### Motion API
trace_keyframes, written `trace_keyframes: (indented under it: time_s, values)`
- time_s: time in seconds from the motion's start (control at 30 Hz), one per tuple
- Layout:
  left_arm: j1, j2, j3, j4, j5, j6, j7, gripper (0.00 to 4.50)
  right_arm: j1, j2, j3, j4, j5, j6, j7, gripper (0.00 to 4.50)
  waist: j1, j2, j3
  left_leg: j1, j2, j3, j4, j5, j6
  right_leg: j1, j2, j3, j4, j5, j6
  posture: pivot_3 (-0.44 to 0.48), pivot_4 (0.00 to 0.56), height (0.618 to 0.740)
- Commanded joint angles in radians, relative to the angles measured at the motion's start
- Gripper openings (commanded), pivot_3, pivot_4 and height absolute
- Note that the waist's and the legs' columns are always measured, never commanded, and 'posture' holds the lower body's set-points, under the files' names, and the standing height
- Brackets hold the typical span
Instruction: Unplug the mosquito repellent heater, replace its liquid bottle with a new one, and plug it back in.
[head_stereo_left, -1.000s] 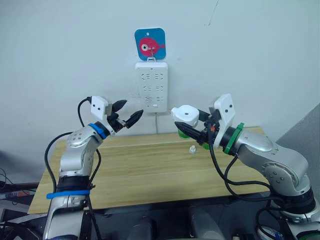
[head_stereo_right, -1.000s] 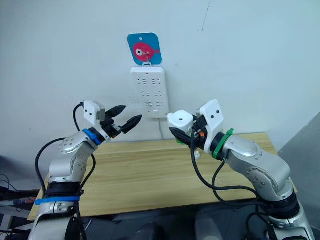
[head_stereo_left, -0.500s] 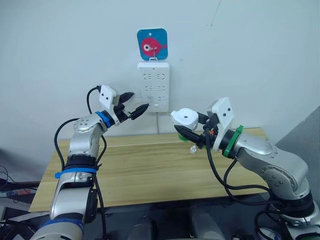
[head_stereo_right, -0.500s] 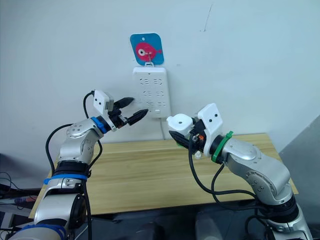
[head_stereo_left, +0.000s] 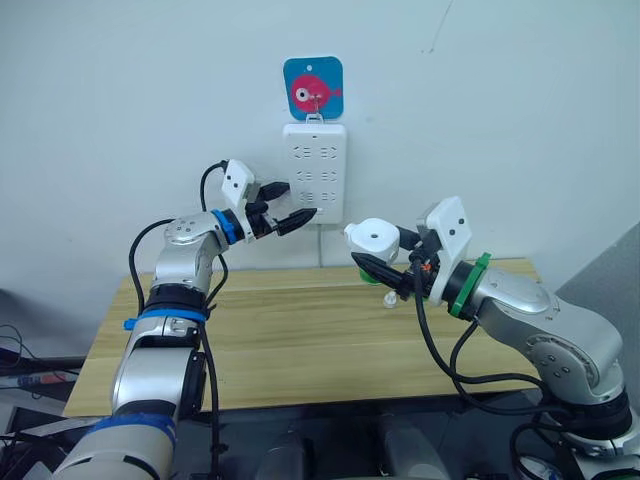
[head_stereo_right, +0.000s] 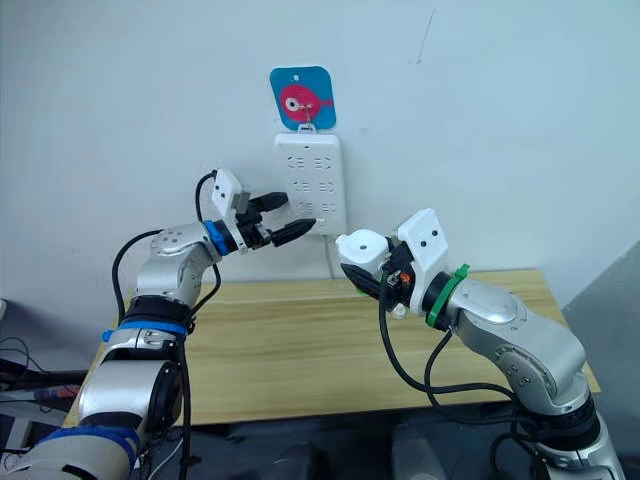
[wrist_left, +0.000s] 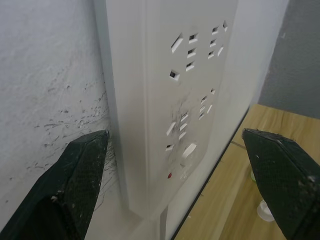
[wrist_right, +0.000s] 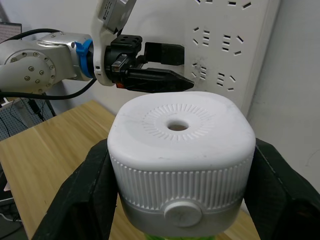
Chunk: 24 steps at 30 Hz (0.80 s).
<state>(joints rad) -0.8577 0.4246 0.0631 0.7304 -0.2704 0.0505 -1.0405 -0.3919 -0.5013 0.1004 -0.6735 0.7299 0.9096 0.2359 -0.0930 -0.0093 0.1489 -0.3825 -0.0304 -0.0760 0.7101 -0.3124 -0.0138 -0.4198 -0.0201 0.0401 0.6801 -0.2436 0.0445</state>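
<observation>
Left gripper (head_stereo_left: 296, 217) now up at the wall socket strip (head_stereo_left: 314, 172), centre-upper frame. A second ago it hung a little further left, already near the strip; it has swung in. Jaws spread, tips at the strip's lower left corner. In the left wrist view one finger sits out over bare wall, the other past the strip's far edge, so the strip's lower end lies between them. Touching or not, cannot tell.

Right gripper (head_stereo_left: 385, 268) pinching the mosquito repellent heater (head_stereo_left: 371, 238), right of centre, held in the air above the worktop (head_stereo_left: 290, 340). Barely shifted over the last second. Right wrist view: black fingers pressed to both ribbed sides of the white body, vent hole facing the camera, a sliver of green bottle (wrist_right: 175, 236) showing beneath. So a bottle appears to be fitted, though whether it is the new one I cannot tell.

A small clear item, cap-like, (head_stereo_left: 386, 299) lies on the worktop just below the right gripper. Something green (head_stereo_left: 366, 275) behind the heater, partly hidden, possibly the other bottle.

Reading: heater is out of the strip and in hand, and the left arm's approach looks like bracing the hanging strip for re-plugging. Next the heater's prongs need lining up with a socket; prongs not visible from here. Strip hangs from a hook under the fish sticker (head_stereo_left: 313, 88), so it may swing if pushed unsupported.
</observation>
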Motion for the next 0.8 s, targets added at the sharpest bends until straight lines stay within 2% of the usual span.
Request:
trace_keyframes:
  time_s: [0.03,0.1,0.2,0.3,0.47,0.8]
  values:
    - [-0.060,-0.010,-0.007,-0.027,-0.017,0.011,-0.051,4.50,0.002,0.014,-0.046,-0.049,0.022,0.008,-0.009,3.00,-0.001,0.000,0.000,0.000,0.000,0.001,0.000,0.000,0.000,0.000,0.000,0.000,0.000,0.000,0.000,-0.227,0.101,0.730]
    - [-0.065,-0.012,-0.010,-0.037,-0.024,0.029,-0.077,4.50,0.006,0.020,-0.057,-0.053,0.029,0.019,-0.014,3.00,-0.004,0.000,0.000,0.000,0.000,0.001,0.000,0.000,0.000,0.000,0.000,0.000,0.000,0.000,0.000,-0.227,0.101,0.730]
    - [-0.068,-0.014,-0.014,-0.048,-0.022,0.043,-0.099,3.87,0.009,0.029,-0.070,-0.059,0.042,0.036,-0.020,3.00,-0.019,0.000,0.000,0.000,0.000,0.001,0.000,0.000,0.000,-0.001,0.000,0.001,0.000,0.000,0.000,-0.232,0.104,0.730]
    - [-0.070,-0.015,-0.014,-0.051,-0.017,0.051,-0.104,3.07,0.004,0.036,-0.078,-0.060,0.049,0.052,-0.029,3.00,-0.030,0.000,0.000,0.000,0.001,0.001,-0.001,0.000,0.000,-0.001,0.000,0.001,0.000,0.000,0.000,-0.232,0.104,0.730]
    - [-0.071,-0.010,-0.016,-0.052,-0.006,0.056,-0.099,1.44,-0.030,0.073,-0.085,-0.047,0.051,0.088,-0.081,3.00,-0.046,0.000,0.000,0.000,0.002,0.000,-0.001,0.000,0.000,-0.001,0.000,0.001,0.000,0.000,0.000,-0.237,0.105,0.730]
    - [-0.061,-0.004,-0.026,-0.098,-0.002,0.111,-0.088,1.36,-0.194,0.209,0.001,0.045,-0.079,0.193,-0.255,3.00,-0.049,0.000,0.000,-0.001,0.001,0.000,-0.002,0.000,0.000,-0.002,-0.001,0.002,0.000,0.000,0.000,-0.238,0.107,0.730]
